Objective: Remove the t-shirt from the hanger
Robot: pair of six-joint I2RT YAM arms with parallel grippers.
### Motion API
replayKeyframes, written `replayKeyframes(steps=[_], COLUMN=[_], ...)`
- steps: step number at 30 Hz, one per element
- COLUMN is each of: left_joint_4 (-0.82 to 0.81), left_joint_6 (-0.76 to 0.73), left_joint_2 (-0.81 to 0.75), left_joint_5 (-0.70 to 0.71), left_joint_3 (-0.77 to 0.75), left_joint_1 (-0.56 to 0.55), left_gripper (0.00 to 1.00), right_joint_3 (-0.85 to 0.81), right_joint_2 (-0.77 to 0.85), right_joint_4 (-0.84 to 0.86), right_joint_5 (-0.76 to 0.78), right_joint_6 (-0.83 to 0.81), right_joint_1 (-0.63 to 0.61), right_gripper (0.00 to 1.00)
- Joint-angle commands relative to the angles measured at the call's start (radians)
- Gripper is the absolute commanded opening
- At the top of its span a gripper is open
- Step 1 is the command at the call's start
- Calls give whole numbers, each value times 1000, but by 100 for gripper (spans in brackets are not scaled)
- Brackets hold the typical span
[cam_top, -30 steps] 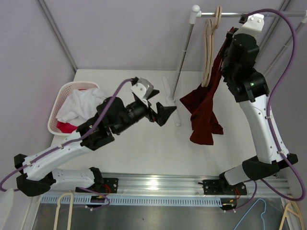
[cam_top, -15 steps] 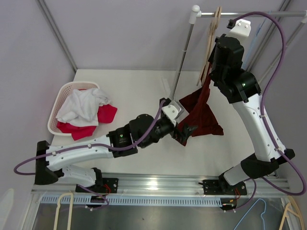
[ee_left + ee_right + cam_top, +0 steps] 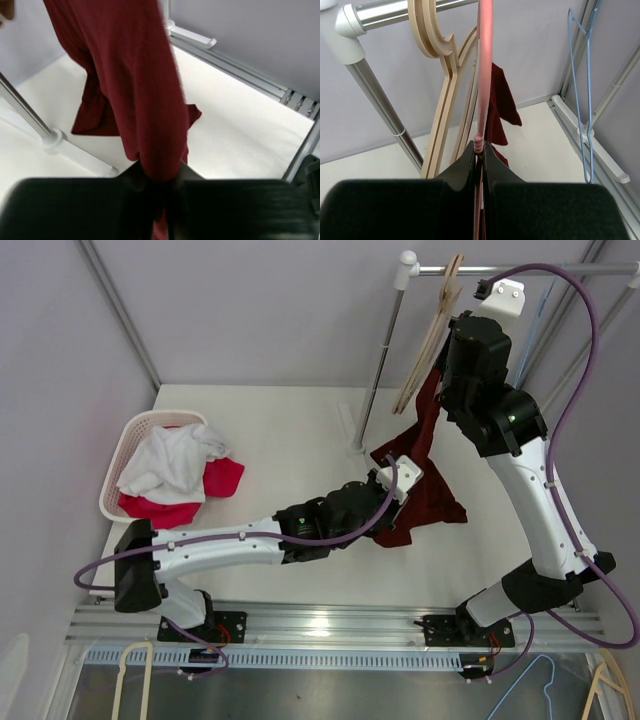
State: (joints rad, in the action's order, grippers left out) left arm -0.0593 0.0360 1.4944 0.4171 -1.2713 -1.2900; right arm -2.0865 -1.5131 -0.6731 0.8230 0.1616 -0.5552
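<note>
While the right fingers (image 3: 465,162) are clamped on the thin pink plastic hanger (image 3: 484,60), the left fingers (image 3: 140,175) pinch the dark red cloth t-shirt (image 3: 135,75) low down.

Holding the hanger steady by the shiny metal rail (image 3: 385,12), beside pale wooden hangers (image 3: 445,75), probably lets the left arm drag the shirt off; it hangs from the hanger, its lower edge near the white table (image 3: 300,420). No brand, label or writing is readable.
</note>
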Motion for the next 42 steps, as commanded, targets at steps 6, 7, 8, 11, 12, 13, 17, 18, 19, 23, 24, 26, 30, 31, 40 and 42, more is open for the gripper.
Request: replayKeyframes(steps=[6, 7, 8, 11, 12, 13, 17, 18, 19, 23, 24, 26, 30, 31, 40, 42], left_joint_4=[108, 111, 111, 90, 67, 65, 16, -11, -22, -36, -45, -69, -28, 14, 200, 252], left_joint_6=[-5, -10, -15, 78, 99, 119, 134, 133, 136, 191, 200, 235, 277, 301, 527, 528], left_joint_2=[-71, -100, -127, -227, -252, -253, -215, -211, -200, -163, -158, -152, -123, -109, 94, 138], left_joint_5=[14, -33, -43, -98, -141, -167, -94, -90, -96, -153, -159, -175, -126, -159, -466, -509], left_joint_3=[-111, -102, -59, 27, 45, 62, 127, 157, 170, 188, 199, 245, 225, 210, -65, -126], left_joint_1=[-11, -17, -40, -87, -103, -120, -262, -284, -299, -357, -367, -377, -313, -266, 247, 276], left_gripper=[1, 1, 1, 1, 1, 1, 1, 1, 1, 1, 1, 1, 1, 1, 1, 1], right_joint_3=[-3, -4, -9, -9, -7, -7, -17, -17, -18, -18, -20, -21, -29, -29, -129, -103], right_joint_2=[21, 14, 11, -1, -4, -10, -25, -28, -30, -41, -42, -44, -33, -29, 31, 51], right_joint_4=[64, 66, 66, 78, 84, 87, 92, 92, 87, 79, 78, 69, 34, 18, -207, -194], right_joint_5=[25, 21, 15, -10, -13, -22, -35, -39, -42, -65, -68, -74, -104, -110, -232, -226], right_joint_6=[-19, -25, -27, -28, -28, -31, -33, -33, -33, -25, -22, -20, 3, 12, 53, 29], right_joint_1=[4, 15, 26, 67, 77, 92, 127, 133, 139, 164, 166, 169, 155, 150, 81, 77], right_gripper=[0, 0, 0, 0, 0, 0, 0, 0, 0, 0, 0, 0, 0, 0, 0, 0])
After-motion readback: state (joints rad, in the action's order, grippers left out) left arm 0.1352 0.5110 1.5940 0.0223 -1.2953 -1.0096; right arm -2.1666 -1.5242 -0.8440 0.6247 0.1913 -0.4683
